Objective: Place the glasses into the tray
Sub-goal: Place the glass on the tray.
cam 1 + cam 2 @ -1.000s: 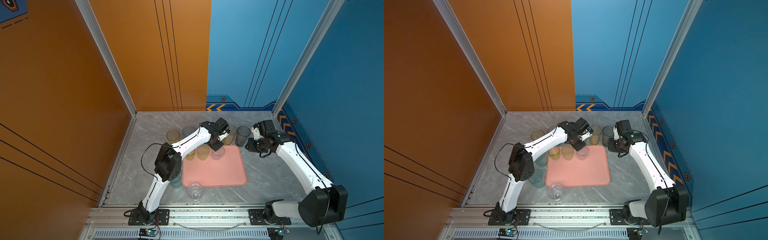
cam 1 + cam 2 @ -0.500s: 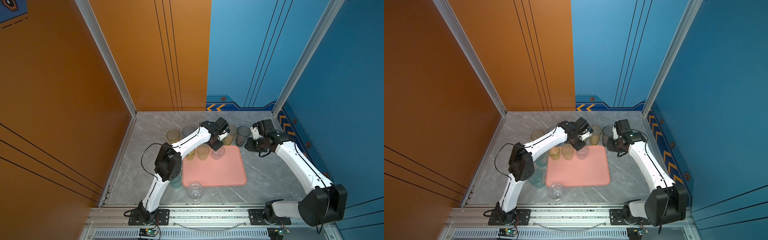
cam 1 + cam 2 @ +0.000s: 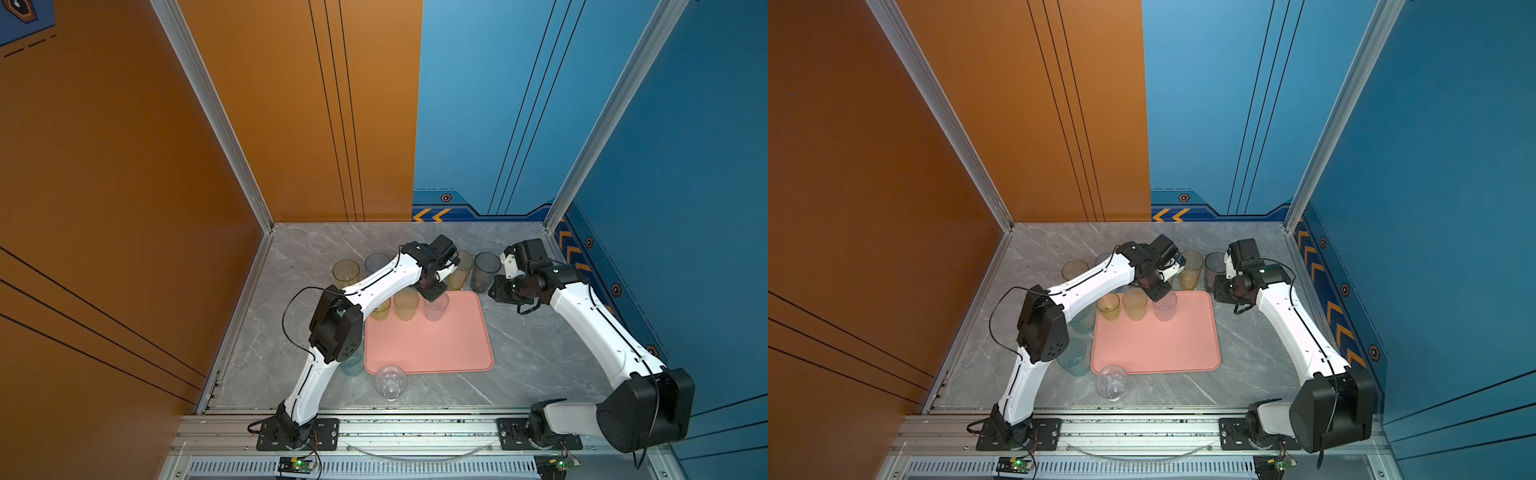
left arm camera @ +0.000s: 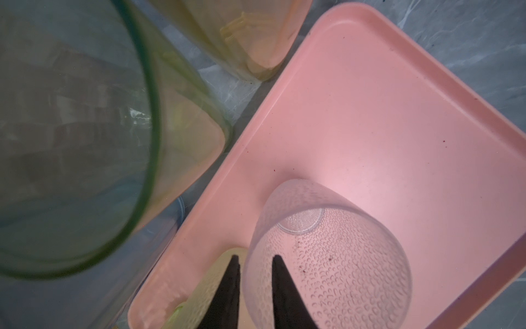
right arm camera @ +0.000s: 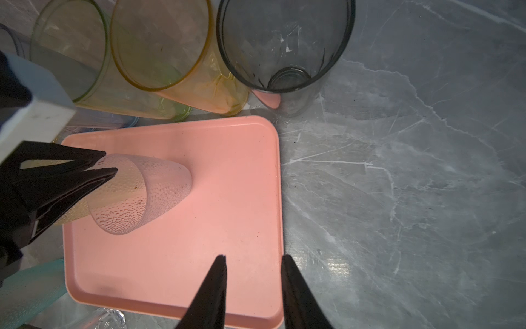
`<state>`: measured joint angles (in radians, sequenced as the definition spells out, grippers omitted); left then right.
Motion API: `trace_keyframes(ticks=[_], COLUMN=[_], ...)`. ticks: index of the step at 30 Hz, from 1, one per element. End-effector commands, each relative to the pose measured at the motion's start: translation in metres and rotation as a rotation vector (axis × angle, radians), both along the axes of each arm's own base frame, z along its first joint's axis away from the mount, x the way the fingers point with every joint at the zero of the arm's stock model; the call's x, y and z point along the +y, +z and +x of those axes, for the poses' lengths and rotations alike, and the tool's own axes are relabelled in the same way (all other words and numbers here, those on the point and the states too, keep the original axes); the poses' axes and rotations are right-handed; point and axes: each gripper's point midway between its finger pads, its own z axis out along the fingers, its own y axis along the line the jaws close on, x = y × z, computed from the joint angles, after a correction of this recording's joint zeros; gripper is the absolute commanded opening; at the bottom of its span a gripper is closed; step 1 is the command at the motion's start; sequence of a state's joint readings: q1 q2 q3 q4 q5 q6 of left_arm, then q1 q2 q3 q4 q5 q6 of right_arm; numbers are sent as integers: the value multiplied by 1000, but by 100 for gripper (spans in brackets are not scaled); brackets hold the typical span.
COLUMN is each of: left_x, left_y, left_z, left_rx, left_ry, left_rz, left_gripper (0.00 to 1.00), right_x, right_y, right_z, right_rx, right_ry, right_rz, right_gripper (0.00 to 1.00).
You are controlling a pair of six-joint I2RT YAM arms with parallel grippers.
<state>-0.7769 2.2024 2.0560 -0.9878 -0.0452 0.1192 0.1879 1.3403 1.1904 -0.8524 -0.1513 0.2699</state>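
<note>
There is one pink tray [image 5: 199, 242], and there are two grippers. Three glasses stand in a row on the tray: a clear bumpy glass [image 4: 327, 270], a taller yellow glass [image 3: 1134, 303] and a short yellow glass [image 3: 1108, 306]. The left gripper [image 4: 255, 257] is right over the clear bumpy glass. Its two black fingers are a little apart, one inside the rim and one outside, with a gap by the wall. The right gripper [image 5: 254, 256] hangs over the tray's side edge, with its two fingers apart and nothing between them. Past its fingertips, three tall glasses stand off the tray: a green glass [image 5: 69, 48], a big yellow glass [image 5: 159, 45] and a grey glass [image 5: 284, 42]. I count five more off the tray, well away from both grippers: a far yellow glass [image 3: 1074, 270], a bluish glass [image 3: 376, 262], a teal glass [image 3: 1073, 357], a second teal glass [image 3: 1083, 321] and a round clear glass [image 3: 1112, 383]. The left arm hides parts of some.
</note>
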Motion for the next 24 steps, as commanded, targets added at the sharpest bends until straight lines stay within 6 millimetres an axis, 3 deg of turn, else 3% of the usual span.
trace_keyframes(ticks=[1, 12, 24], left_x=[4, 6, 4], left_y=[3, 17, 62], left_z=[4, 3, -4], left_rx=[-4, -34, -139], left_ry=[16, 19, 6], left_rz=[3, -5, -69], left_gripper=[23, 22, 22], right_x=[-3, -3, -3], right_y=[7, 8, 10], right_z=[2, 3, 2], right_rx=[-10, -14, -19], right_ry=[-20, -19, -22], right_rz=[-21, -24, -24], right_gripper=[32, 32, 35])
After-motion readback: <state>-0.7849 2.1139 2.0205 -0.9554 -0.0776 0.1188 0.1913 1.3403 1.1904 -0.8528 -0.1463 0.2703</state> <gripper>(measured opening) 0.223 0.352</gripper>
